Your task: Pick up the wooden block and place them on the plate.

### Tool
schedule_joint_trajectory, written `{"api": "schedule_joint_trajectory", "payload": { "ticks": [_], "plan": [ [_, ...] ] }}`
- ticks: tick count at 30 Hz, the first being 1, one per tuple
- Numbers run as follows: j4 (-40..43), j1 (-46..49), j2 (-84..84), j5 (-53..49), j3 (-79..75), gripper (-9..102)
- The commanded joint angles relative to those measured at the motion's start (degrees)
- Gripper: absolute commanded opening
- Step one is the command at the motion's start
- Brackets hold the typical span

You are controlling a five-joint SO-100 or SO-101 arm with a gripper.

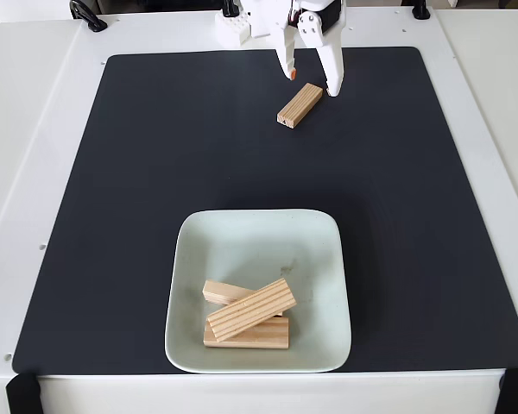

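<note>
Looking down from the fixed view onto a black mat (155, 216) lying across a white table (34, 129). Hanging at the far edge of the mat, near the top middle: the white claw (312, 82), fingers spread apart and gripping nothing, one finger (286, 56) ending in a small orange tip, the other finger (331, 69) reaching a little lower. Lying flat on the mat just beside and below the claw: one wooden block (300, 105), slanting from lower left to upper right, its upper right end sitting very close to the lower fingertip; contact between them not clear enough to call. Sitting near the front edge of the mat, well apart from the claw: the pale green plate (328, 259), square with rounded corners and a raised rim, showing a faint smudge near its middle. Resting in the front half of the plate: three more blocks piled together, a top block (251, 310) tilting across the other two, a second block (220, 291) peeking out at the upper left beneath it, a third block (259, 335) lying level along the bottom. Showing at the front corners of the table: black clamps (24, 392).
</note>
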Motion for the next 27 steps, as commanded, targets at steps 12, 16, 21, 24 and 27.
{"api": "schedule_joint_trajectory", "payload": {
  "ticks": [12,16,21,24,27],
  "plan": [
    [-12.30,1.41,0.97,-2.29,7.47,30],
    [-12.48,1.49,0.97,-2.29,7.91,30],
    [-12.48,1.23,0.70,-2.29,7.91,30],
    [-12.57,1.23,0.79,-2.29,8.61,30],
    [-12.66,1.32,0.97,-2.29,9.84,30]
  ]
}}
